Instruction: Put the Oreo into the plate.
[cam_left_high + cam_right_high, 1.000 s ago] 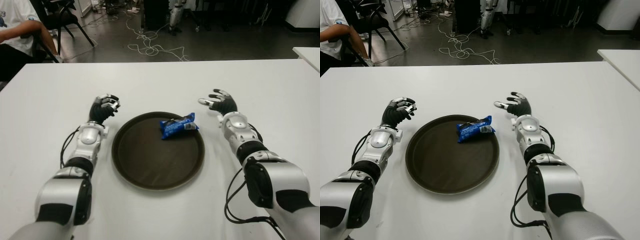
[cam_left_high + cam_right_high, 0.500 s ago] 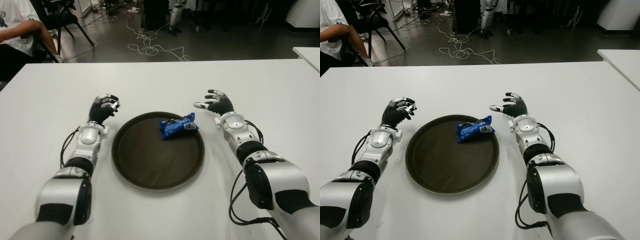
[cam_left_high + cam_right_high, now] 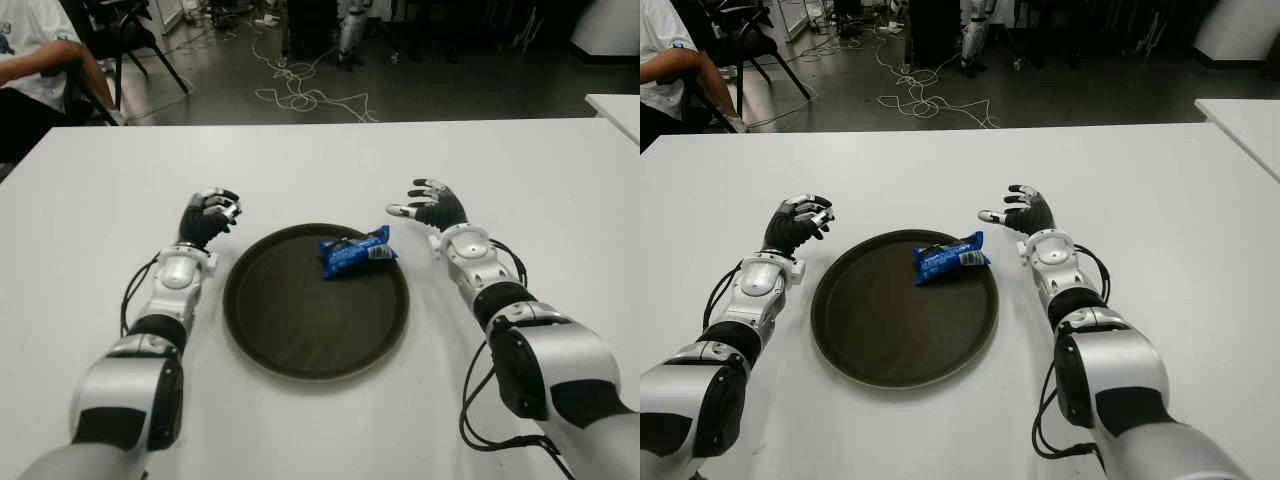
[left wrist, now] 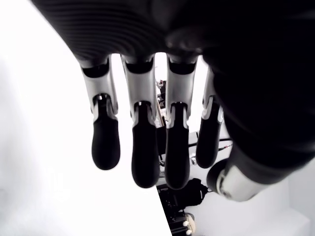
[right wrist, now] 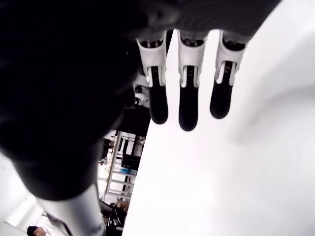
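Oreo pack (image 3: 355, 251) lies inside the dark plate (image 3: 290, 340) at its 1 o'clock, mid white tabletop (image 3: 320, 160). Left hand (image 3: 207, 217) at plate's 10 o'clock, fingers curled, empty; right hand (image 3: 434, 206) at 2 o'clock, fingers spread, empty. Cables (image 3: 300, 95) on dark floor behind; seated person (image 3: 35, 50) at 11 o'clock.

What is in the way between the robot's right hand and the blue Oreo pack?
Nothing visible. The right hand, fingers spread and empty, shows just right of the brown plate, and only bare white table and the plate's rim lie between it and the Oreo pack, which already sits in the plate.
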### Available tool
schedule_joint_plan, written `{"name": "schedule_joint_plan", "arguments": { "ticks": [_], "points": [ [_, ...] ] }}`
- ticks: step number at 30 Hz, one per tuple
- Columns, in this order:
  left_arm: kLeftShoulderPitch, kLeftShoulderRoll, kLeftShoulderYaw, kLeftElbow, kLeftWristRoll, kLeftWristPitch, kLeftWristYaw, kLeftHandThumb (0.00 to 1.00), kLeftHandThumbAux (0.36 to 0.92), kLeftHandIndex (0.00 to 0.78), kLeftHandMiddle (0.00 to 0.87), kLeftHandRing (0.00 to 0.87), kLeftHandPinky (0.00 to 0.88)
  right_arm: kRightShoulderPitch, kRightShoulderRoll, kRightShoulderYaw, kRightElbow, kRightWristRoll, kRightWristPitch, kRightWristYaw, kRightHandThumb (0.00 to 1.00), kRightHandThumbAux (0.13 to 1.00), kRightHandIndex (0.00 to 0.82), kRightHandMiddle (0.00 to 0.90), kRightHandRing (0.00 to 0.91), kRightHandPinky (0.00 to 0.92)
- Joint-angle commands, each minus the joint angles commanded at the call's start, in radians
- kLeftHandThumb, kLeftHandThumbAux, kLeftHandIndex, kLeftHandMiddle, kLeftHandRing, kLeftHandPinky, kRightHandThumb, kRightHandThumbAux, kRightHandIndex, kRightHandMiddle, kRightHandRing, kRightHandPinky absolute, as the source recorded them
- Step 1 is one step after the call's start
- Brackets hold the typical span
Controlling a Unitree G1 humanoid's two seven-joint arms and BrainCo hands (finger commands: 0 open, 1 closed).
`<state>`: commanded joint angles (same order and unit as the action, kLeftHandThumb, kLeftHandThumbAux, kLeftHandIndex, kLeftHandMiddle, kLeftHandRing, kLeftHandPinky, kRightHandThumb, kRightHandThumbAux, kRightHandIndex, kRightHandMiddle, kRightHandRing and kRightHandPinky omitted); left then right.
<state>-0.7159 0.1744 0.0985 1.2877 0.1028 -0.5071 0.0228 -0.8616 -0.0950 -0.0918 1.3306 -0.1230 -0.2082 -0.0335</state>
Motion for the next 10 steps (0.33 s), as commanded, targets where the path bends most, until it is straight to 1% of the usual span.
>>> {"name": "schedule_joint_plan", "arguments": {
  "ticks": [3,6,10],
  "points": [
    [-0.001,0.002,0.0,0.001,0.001,0.001,0.0,0.693,0.715,0.425,0.526,0.55,0.571,-0.004,-0.003,0.001,-0.003,0.001,-0.007,0.017,0.0,0.845,0.196,0.251,0.255,0.278],
    [-0.003,0.005,0.001,0.002,0.0,0.005,0.0,0.693,0.715,0.425,0.528,0.556,0.582,-0.011,-0.008,0.003,-0.007,0.0,-0.016,0.038,0.0,0.844,0.192,0.251,0.256,0.28],
    [-0.002,0.006,0.005,0.002,-0.004,0.007,0.0,0.694,0.715,0.425,0.52,0.547,0.569,-0.012,-0.014,0.007,-0.007,-0.004,-0.023,0.055,0.0,0.845,0.193,0.255,0.262,0.291]
  ]
}}
